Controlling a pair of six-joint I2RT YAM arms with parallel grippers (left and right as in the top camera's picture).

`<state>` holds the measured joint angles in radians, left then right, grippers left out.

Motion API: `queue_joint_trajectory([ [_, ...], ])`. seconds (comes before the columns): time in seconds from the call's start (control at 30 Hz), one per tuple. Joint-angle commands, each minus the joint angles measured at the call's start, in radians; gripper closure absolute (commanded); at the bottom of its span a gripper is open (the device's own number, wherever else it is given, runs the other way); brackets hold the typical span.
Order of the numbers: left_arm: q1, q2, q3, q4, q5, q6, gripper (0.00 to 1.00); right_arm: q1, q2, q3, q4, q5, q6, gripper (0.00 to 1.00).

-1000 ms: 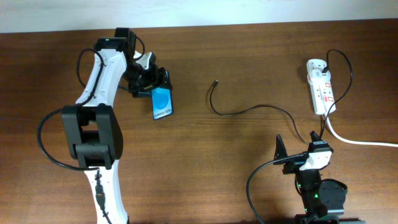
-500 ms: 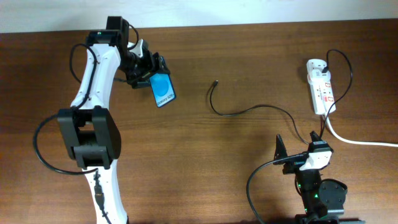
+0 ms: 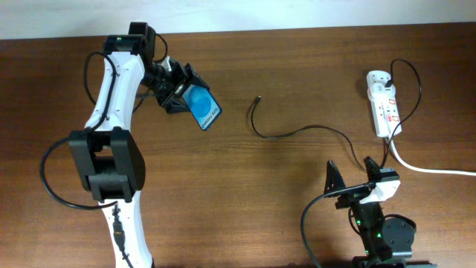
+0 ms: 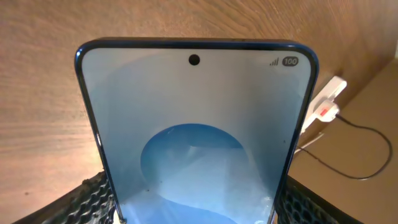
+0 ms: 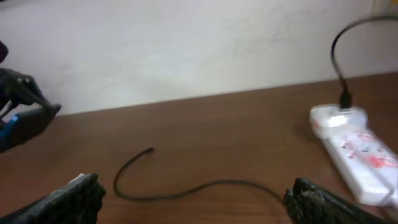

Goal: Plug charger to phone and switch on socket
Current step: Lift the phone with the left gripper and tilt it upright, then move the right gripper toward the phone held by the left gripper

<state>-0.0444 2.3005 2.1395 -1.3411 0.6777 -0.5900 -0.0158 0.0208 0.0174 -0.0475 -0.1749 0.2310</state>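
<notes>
Reaching over the far left of the bench with the left arm, left jaws clenched on the phone's sides toward its top end. Keeping the right arm folded low at front right, right jaws released and spread wide with nothing between, facing the work; probably waiting to take the plug. Socket lying far right, well apart from the phone, thick white cord running off the right edge, red switches visible but on/off not readable. Phone apparently lifted off the wood, screen up and tilted, free bottom edge angled toward mid-bench; likely held up for the cable to be brought to it. Worth flagging: left wrist view showing only the phone's top end and camera hole, bottom edge out of that view, so can't tell if the port is reachable. Charger seemingly plugged in at the socket's far end, snaking loose leftward. Plug tip lying free, between phone and socket, touching neither. Not yet plugged in. Dark brown wood-grain top; plain pale wall behind.
</notes>
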Motion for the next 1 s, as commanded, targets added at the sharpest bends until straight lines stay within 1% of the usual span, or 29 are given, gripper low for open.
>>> queue_joint_trajectory([
  [0.0, 0.001, 0.000, 0.025, -0.026, 0.042, -0.077, 1.00, 0.009, 0.074, 0.119, -0.070, -0.040, 0.066, 0.01],
  [0.07, 0.002, 0.000, 0.025, -0.030, 0.045, -0.077, 1.00, 0.009, 0.163, 0.200, -0.107, -0.040, 0.066, 0.02],
  [0.13, 0.002, 0.000, 0.025, -0.029, 0.063, -0.076, 1.00, 0.009, 0.290, 0.298, -0.129, -0.053, 0.064, 0.02],
  [0.23, 0.002, 0.000, 0.025, -0.016, 0.024, -0.061, 1.00, 0.009, 0.488, 0.451, -0.201, -0.058, 0.062, 0.02],
  [0.3, 0.002, 0.000, 0.025, -0.014, 0.007, -0.061, 1.00, 0.009, 0.579, 0.512, -0.232, -0.063, 0.062, 0.02],
  [0.4, 0.001, 0.000, 0.025, -0.005, -0.018, -0.061, 1.00, 0.009, 0.755, 0.591, -0.237, -0.151, 0.062, 0.02],
  [0.47, 0.001, 0.000, 0.025, -0.006, -0.057, -0.061, 1.00, 0.009, 0.824, 0.615, -0.238, -0.206, 0.062, 0.01],
  [0.53, 0.001, 0.000, 0.025, -0.006, -0.130, -0.062, 1.00, 0.009, 0.906, 0.660, -0.265, -0.282, 0.062, 0.01],
  [0.6, 0.000, 0.000, 0.025, -0.006, -0.196, -0.062, 1.00, 0.009, 0.986, 0.735, -0.346, -0.315, 0.062, 0.02],
  [0.7, 0.001, 0.000, 0.025, -0.002, -0.201, -0.062, 1.00, 0.009, 1.103, 0.904, -0.539, -0.315, 0.059, 0.01],
  [0.77, 0.001, 0.000, 0.025, -0.002, -0.201, -0.062, 1.00, 0.009, 1.167, 1.025, -0.666, -0.315, 0.024, 0.02],
  [0.83, -0.001, 0.000, 0.025, -0.002, -0.200, -0.062, 1.00, 0.009, 1.208, 1.133, -0.743, -0.315, 0.010, 0.02],
  [0.87, -0.001, 0.000, 0.025, -0.002, -0.200, -0.062, 1.00, 0.009, 1.210, 1.147, -0.733, -0.306, 0.009, 0.02],
  [0.9, -0.001, 0.000, 0.025, -0.002, -0.200, -0.062, 1.00, 0.009, 1.209, 1.149, -0.673, -0.287, 0.010, 0.02],
  [0.93, -0.001, 0.000, 0.025, -0.002, -0.200, -0.062, 1.00, 0.010, 1.210, 1.149, -0.641, -0.306, 0.014, 0.02],
  [0.97, -0.001, 0.000, 0.025, -0.002, -0.201, -0.062, 1.00, 0.010, 1.211, 1.149, -0.605, -0.373, 0.012, 0.02],
])
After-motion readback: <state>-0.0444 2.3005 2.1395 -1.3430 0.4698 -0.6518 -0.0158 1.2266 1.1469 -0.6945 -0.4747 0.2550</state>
